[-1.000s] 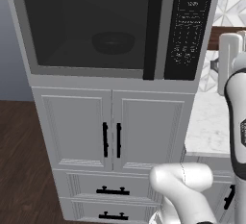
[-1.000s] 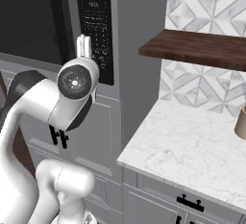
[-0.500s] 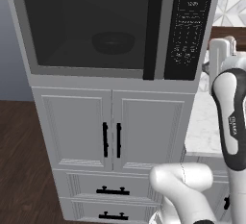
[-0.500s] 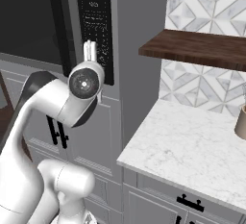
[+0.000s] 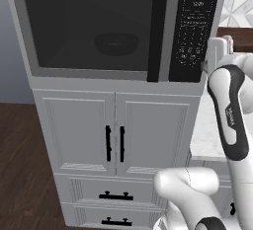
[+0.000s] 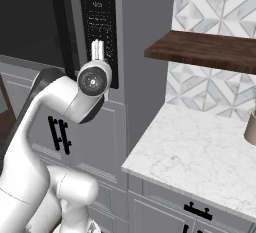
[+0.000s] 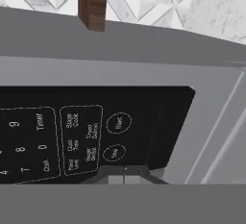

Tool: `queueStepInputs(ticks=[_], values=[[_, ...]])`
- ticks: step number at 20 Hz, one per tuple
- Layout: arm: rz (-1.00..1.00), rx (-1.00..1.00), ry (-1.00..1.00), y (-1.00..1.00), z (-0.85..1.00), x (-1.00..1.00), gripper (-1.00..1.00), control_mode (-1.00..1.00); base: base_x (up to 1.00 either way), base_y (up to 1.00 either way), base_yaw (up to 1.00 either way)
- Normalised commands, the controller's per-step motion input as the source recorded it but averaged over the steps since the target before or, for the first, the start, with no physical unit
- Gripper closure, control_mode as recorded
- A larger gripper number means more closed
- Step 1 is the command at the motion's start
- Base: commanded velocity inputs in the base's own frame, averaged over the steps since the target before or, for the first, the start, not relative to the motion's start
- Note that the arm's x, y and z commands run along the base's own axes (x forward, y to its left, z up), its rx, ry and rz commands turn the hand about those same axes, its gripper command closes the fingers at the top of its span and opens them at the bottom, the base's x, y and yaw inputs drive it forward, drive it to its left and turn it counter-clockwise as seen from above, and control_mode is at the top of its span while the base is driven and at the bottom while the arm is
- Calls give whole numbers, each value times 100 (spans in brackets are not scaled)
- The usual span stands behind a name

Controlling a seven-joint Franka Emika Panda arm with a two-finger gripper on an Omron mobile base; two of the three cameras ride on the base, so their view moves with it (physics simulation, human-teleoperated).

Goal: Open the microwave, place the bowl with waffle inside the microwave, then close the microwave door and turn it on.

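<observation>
The microwave (image 5: 118,29) is built in above the cabinets, and the microwave door (image 5: 89,26) is shut, its black bar handle (image 5: 158,26) upright. Through the dark glass, the bowl with waffle (image 5: 116,44) shows dimly on the turntable. My gripper (image 6: 97,46) is shut and empty, with its tips right at the lower part of the black keypad panel (image 6: 100,22). In the hand view the fingertips (image 7: 124,176) sit together just below two round buttons (image 7: 118,123) at the keypad's end. From the left base view the gripper (image 5: 213,56) is at the panel's lower right edge.
Grey panelled cabinet doors (image 5: 114,143) and drawers (image 5: 113,194) sit below the microwave. To the right are a marble counter (image 6: 200,152), a dark wooden shelf (image 6: 210,49) on a patterned tile wall, and a brown cup (image 6: 250,127) at the counter's far right.
The arm has carried the shut gripper in from the right toward the keypad's lower corner. The microwave door and bowl have not moved.
</observation>
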Motion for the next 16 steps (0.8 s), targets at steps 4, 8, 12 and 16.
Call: queueStepInputs(ticks=[4, 8, 12, 16], values=[[0, 0, 0, 0, -1, 38, 100, -100, 0, 0, 0], [-1, 0, 0, 0, -8, 35, 100, -100, 0, 0, 0], [-3, -2, 0, 0, -30, 54, 100, -100, 0, 0, 0], [-3, -2, -4, 0, -40, 68, 100, -100, 0, 0, 0]])
